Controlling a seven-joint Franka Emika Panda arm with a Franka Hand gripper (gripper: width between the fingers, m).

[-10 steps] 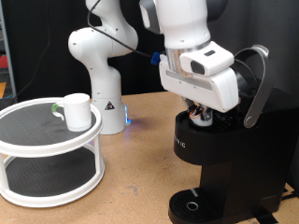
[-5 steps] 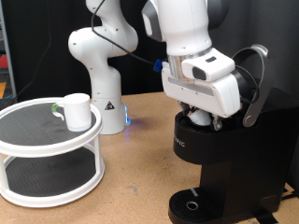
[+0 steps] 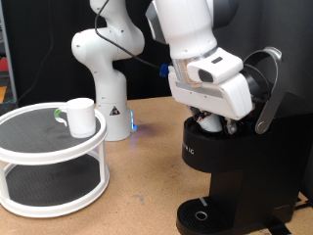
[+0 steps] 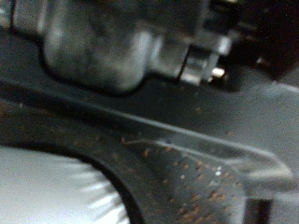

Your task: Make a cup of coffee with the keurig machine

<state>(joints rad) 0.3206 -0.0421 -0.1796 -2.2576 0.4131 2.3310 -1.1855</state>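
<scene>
**Gripper at the open brewer**

We see the gripper point(image 3: 208, 119) lowered into the keurig machine's point(image 3: 235, 176) open top, lid raised; its jaws are released. The cup point(image 3: 80, 117) sits well away from the machine, on a white tiered stand point(image 3: 49, 157).

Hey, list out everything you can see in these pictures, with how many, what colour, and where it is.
cup: one, white, on the top tier of the stand, at the exterior view's left.
tiered stand: one, white with dark shelf surfaces, two round tiers, on the table at the exterior view's left.
keurig machine: one, black with a silver-grey lid handle, lid raised, at the exterior view's right.
table: one, brown, beneath everything.
robot arm: one, white, standing behind the stand.
hand: one, white housing, lowered into the open top of the keurig machine.
</scene>
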